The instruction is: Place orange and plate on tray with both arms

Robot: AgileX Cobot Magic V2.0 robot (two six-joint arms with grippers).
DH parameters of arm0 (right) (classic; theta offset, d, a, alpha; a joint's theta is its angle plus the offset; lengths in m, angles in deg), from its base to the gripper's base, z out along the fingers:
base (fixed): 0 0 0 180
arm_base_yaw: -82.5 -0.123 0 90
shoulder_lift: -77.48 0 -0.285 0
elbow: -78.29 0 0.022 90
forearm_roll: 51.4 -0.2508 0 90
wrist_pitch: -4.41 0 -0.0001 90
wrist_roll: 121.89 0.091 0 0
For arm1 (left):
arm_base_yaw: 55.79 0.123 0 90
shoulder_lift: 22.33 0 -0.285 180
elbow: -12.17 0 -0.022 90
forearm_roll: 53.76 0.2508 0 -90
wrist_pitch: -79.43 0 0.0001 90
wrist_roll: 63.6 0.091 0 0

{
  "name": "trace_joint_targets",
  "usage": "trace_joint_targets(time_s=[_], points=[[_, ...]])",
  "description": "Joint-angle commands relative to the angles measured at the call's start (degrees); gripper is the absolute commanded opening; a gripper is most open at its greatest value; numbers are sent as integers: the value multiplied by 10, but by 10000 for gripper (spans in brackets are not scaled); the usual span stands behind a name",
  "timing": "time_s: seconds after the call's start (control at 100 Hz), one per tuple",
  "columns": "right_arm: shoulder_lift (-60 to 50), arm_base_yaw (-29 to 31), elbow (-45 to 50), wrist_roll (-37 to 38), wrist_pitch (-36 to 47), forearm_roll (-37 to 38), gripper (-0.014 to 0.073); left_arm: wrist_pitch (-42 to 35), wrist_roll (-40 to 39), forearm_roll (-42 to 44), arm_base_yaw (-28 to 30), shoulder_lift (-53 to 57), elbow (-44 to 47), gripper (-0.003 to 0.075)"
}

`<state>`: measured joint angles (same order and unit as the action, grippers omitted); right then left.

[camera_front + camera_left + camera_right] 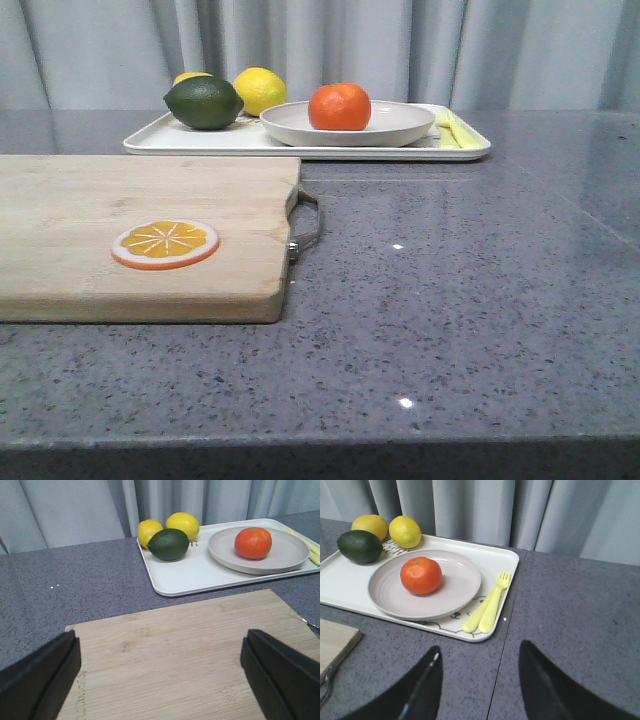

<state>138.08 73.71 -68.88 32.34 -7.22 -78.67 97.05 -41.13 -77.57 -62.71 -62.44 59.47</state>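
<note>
Wrapping up: orange on plate, plate on tray

Orange (421, 575) sits in the plate (455, 592), plate rests on the tray (507, 560) beside lemons and a lime, so the goal looks met. Left gripper (160, 675) jaws apart over the cutting board (175, 645); right gripper (479, 685) jaws apart, empty, near the tray.

two lemons (405, 531), one orange (421, 575), perhaps two utensils (487, 611)
</note>
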Motion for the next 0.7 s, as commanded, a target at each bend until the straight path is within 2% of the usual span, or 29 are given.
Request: trace_joint_targets(time_s=[0.0, 0.34, 0.69], points=[[-66, 2, 40, -10, 52, -5, 370, -45, -6, -10, 1, -1, -16, 619], [-230, 2, 172, -20, 69, 16, 370, -45, -6, -10, 1, -1, -16, 619], [-311, 2, 224, -20, 96, 16, 370, -45, -6, -10, 1, -1, -16, 619]])
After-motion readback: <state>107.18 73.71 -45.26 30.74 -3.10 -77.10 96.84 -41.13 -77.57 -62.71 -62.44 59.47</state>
